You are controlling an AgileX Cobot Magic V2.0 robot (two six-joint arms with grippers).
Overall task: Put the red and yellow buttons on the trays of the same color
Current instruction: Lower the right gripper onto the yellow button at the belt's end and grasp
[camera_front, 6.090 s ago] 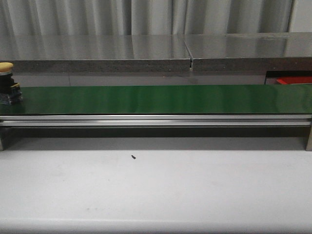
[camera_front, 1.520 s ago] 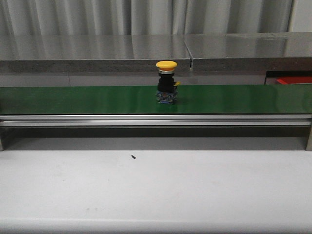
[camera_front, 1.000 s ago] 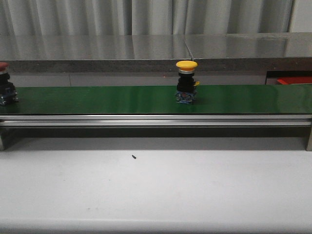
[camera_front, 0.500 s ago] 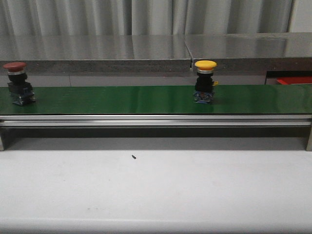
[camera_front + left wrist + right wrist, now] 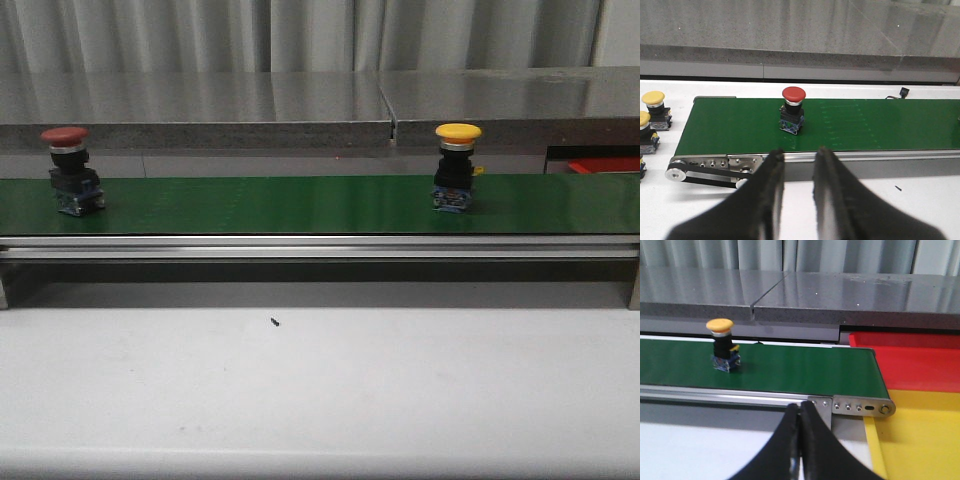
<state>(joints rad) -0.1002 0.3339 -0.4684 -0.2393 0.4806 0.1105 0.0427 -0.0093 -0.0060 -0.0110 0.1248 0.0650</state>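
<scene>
Only the red button (image 5: pixel 66 170) and yellow button (image 5: pixel 456 167), well apart, stand on the green belt (image 5: pixel 270 204).

No writing, label, brand or number can be read anywhere: not on the red button (image 5: pixel 66 170), the yellow button (image 5: pixel 456 167), the green belt (image 5: pixel 300 205) or the trays (image 5: pixel 920 405).

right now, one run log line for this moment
belt: red button left end, yellow button right of centre, both upright | left gripper: open, empty | right gripper: shut, empty | trays: no buttons seen
</scene>
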